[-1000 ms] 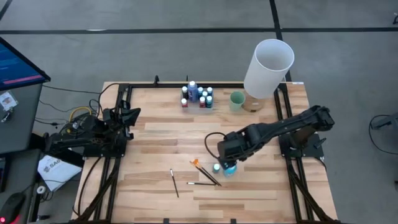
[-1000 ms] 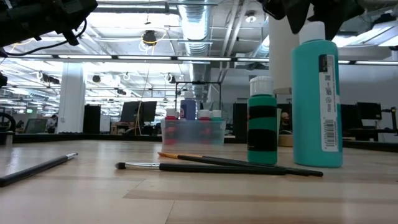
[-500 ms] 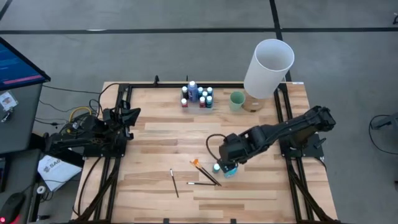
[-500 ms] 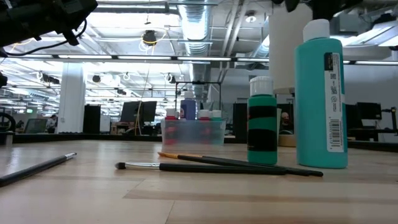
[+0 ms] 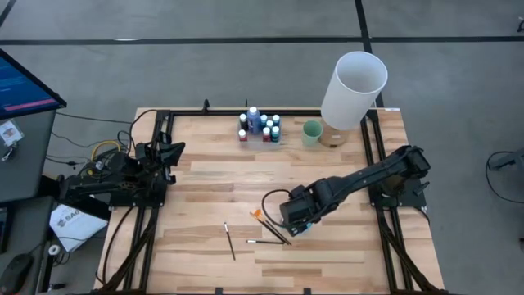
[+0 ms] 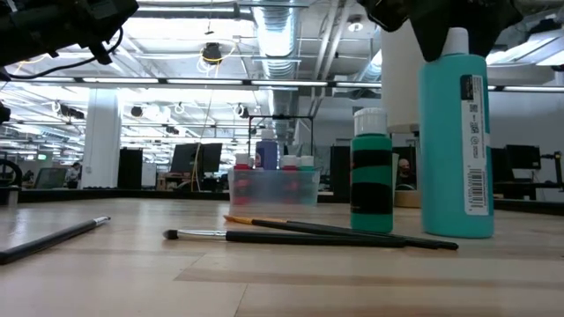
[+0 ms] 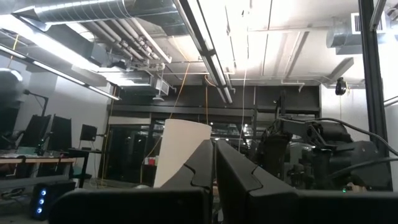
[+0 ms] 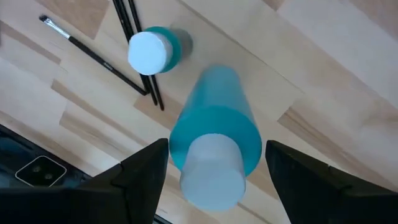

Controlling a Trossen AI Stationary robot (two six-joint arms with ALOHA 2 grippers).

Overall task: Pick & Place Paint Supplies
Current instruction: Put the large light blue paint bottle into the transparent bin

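A tall teal paint bottle point(image 6: 456, 141) with a pale cap point(image 8: 212, 165) stands upright on the table. A shorter green bottle point(image 6: 372, 172) stands beside it. My right gripper point(image 8: 217, 180) points down over the teal bottle and is open, with one finger on either side of the cap and a gap at each side. In the high view the right gripper point(image 5: 296, 215) hides that bottle. Thin brushes point(image 6: 264, 236) lie flat by the bottles, one of them orange point(image 5: 258, 215). My left gripper point(image 5: 176, 150) waits shut at the table's left edge.
A clear bin point(image 5: 260, 124) with several small paint bottles sits at the far edge. Right of it stand a pale green cup point(image 5: 312, 131) and a tall white cylinder point(image 5: 354, 88). One more brush point(image 5: 229, 240) lies apart toward the near left.
My right gripper has moved toward the table's near edge and a little left, and has come down until its open fingers stand beside the teal bottle's cap. The teal bottle has shifted slightly; the green bottle and brushes have stayed where they were.
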